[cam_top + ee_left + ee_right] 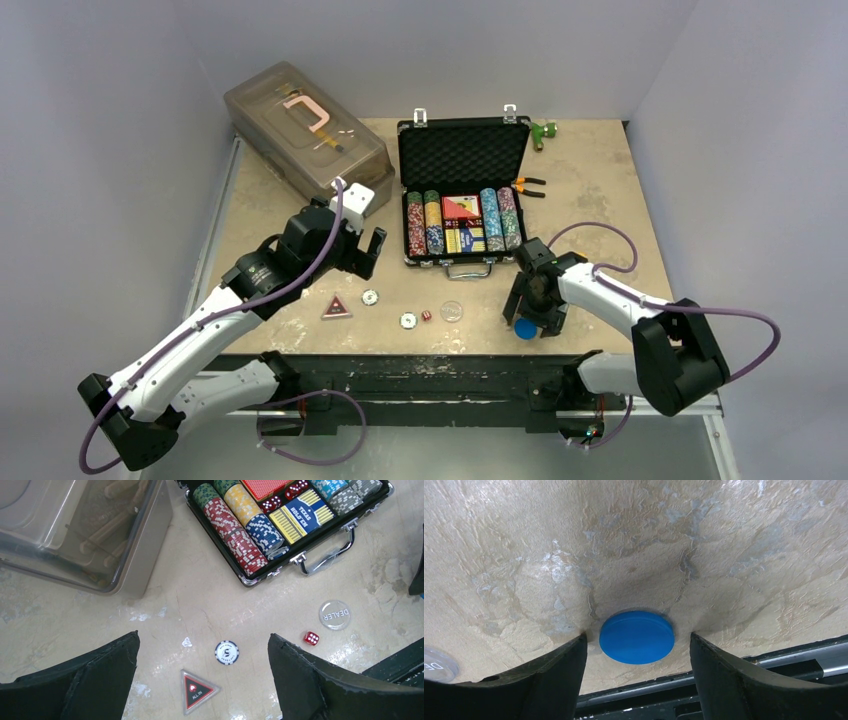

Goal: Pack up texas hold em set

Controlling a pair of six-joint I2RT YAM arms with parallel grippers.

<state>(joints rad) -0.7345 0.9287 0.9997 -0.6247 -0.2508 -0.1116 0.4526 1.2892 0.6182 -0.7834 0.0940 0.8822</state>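
- Right jaws released, spread either side of a flat blue disc (636,637) on the desk (674,540). Neither side seems to touch it, though shadow blurs the edges.
- Best to keep the tips low and close evenly on its thin rim, or it may skid.
- Left jaws released, empty. Ahead between them lie a chip (226,652) and a triangular marker (198,691).
- Beyond lie a red die (311,638), a dealer button (334,614) and the open briefcase (462,150). The path looks unobstructed.

Open black briefcase (462,150), chips (430,222) inside; blue disc (525,328), dealer button (452,311), red die (425,316) loose before it.
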